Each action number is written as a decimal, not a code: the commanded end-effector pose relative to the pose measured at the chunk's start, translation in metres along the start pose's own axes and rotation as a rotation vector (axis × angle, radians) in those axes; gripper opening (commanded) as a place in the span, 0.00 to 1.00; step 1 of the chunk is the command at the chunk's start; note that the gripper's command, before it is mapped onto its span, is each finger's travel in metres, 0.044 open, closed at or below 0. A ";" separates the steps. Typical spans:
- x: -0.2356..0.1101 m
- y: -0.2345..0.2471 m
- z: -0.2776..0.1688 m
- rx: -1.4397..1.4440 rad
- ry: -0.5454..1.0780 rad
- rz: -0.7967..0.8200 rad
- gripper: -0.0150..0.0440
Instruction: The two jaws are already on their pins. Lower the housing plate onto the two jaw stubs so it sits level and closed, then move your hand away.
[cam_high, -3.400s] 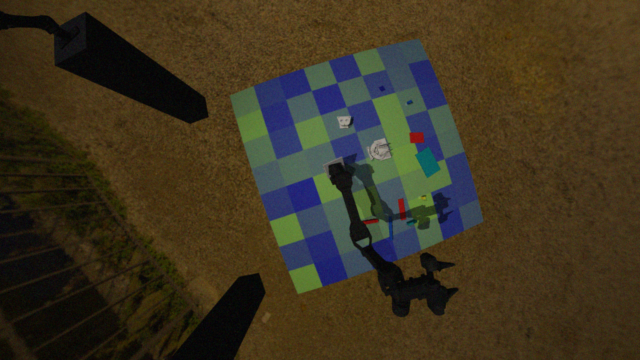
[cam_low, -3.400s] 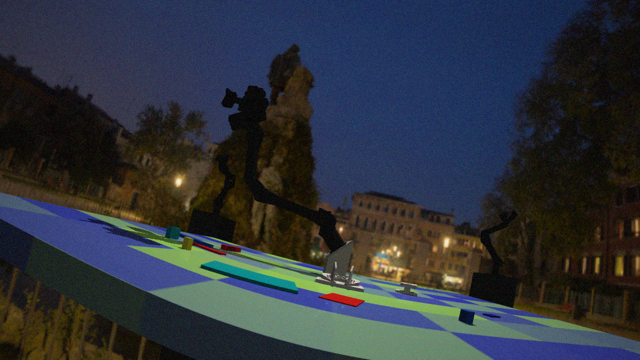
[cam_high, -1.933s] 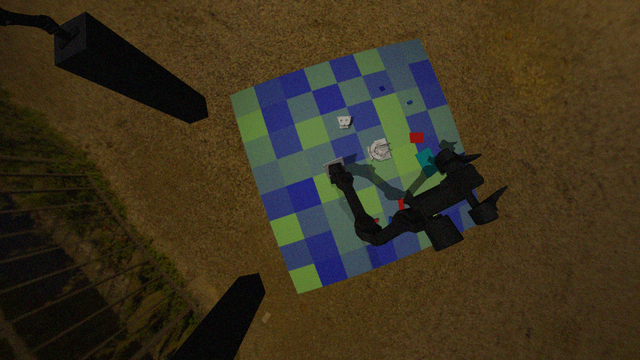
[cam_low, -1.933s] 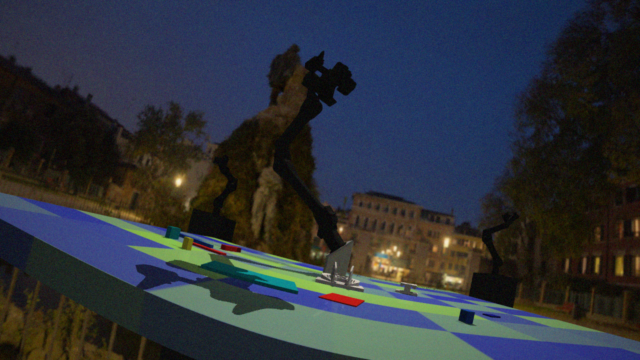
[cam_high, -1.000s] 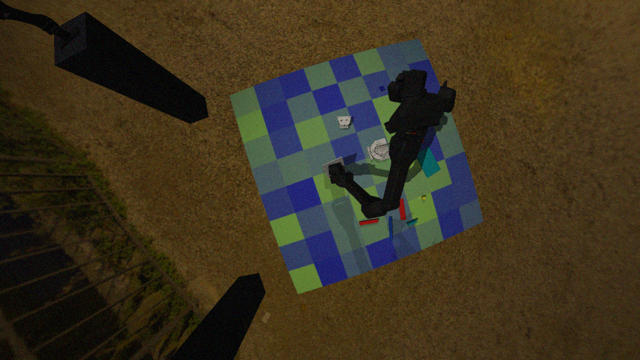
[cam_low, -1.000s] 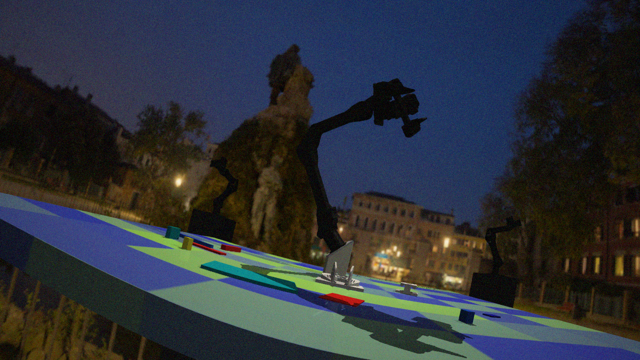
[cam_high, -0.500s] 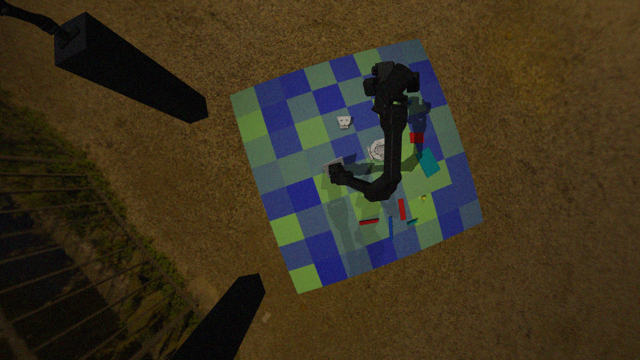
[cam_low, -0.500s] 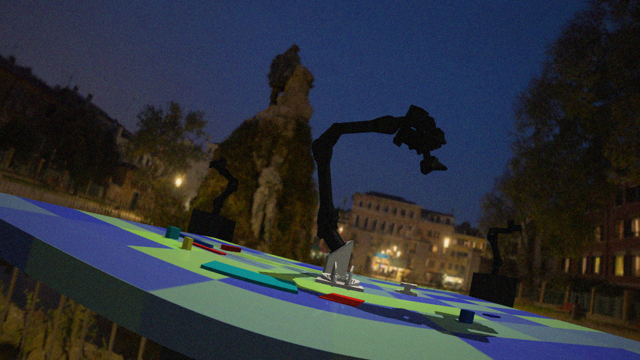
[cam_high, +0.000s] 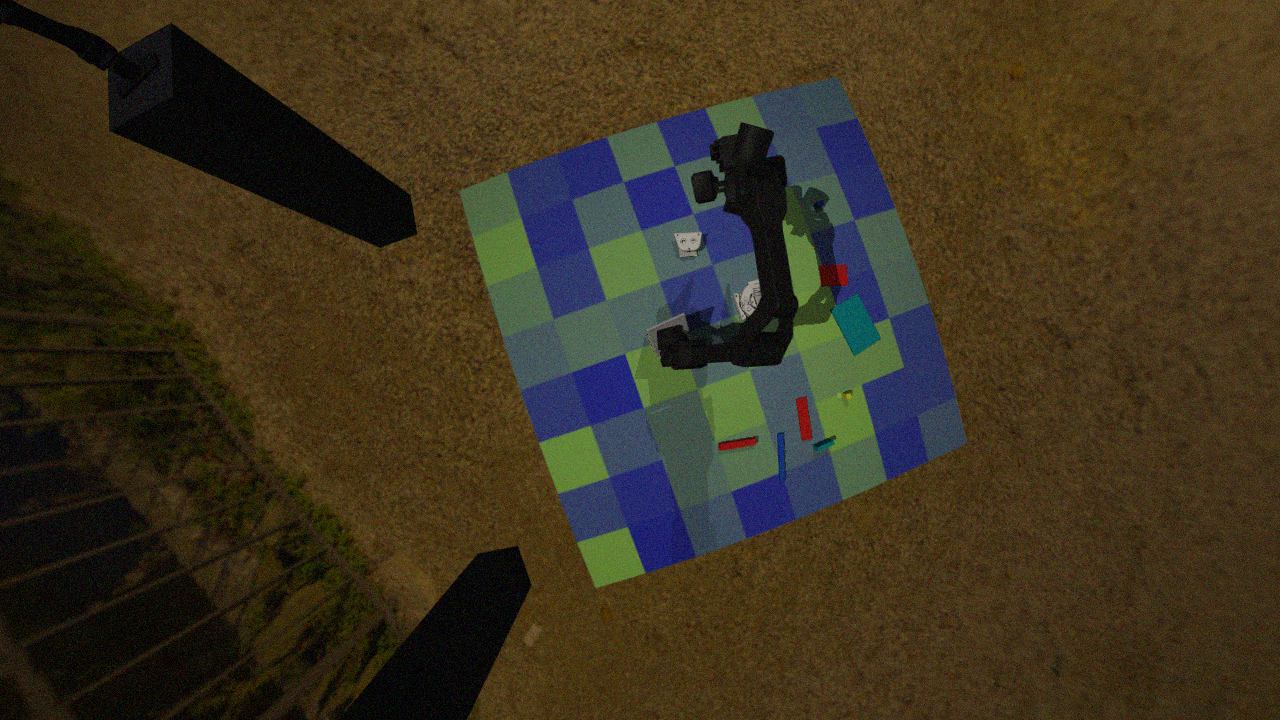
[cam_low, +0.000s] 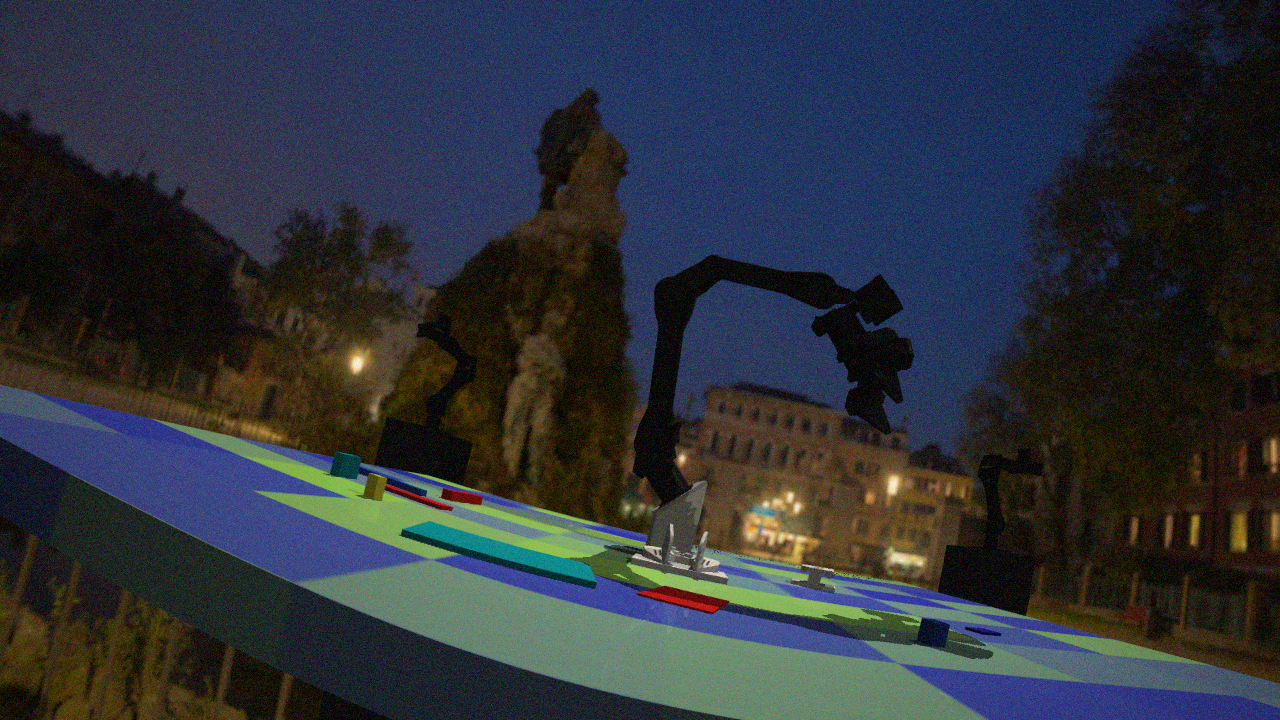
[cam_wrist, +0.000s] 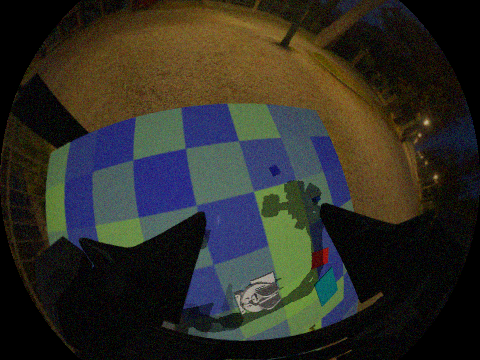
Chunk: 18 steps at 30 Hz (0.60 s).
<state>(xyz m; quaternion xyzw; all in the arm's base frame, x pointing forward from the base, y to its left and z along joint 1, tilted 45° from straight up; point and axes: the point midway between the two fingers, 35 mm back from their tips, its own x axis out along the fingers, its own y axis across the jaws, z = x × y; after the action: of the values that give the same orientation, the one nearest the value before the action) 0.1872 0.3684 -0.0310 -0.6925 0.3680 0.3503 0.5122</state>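
The base part is a pale plate with a round, ribbed middle and thin upright pieces. The arm partly covers it in the top view. The jaws cannot be told apart clearly. A smaller pale piece, seemingly the housing plate, lies apart from it on the checkered table, with a raised part on top. It is hidden behind a finger in the wrist view. My gripper is open and empty, high above the table, beyond the base part from the arm's mount.
A teal slab and a red plate lie beside the base part. A blue block stands beyond them. Red bars, a blue bar and a yellow block lie farther off.
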 end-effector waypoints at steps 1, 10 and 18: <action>0.019 0.021 -0.012 0.014 0.072 0.065 1.00; 0.059 0.072 -0.050 0.065 0.280 0.198 1.00; 0.081 0.114 -0.090 0.117 0.488 0.289 1.00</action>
<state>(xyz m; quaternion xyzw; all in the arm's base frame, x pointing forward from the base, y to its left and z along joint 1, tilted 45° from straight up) 0.1447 0.2628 -0.1247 -0.6706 0.5695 0.2424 0.4089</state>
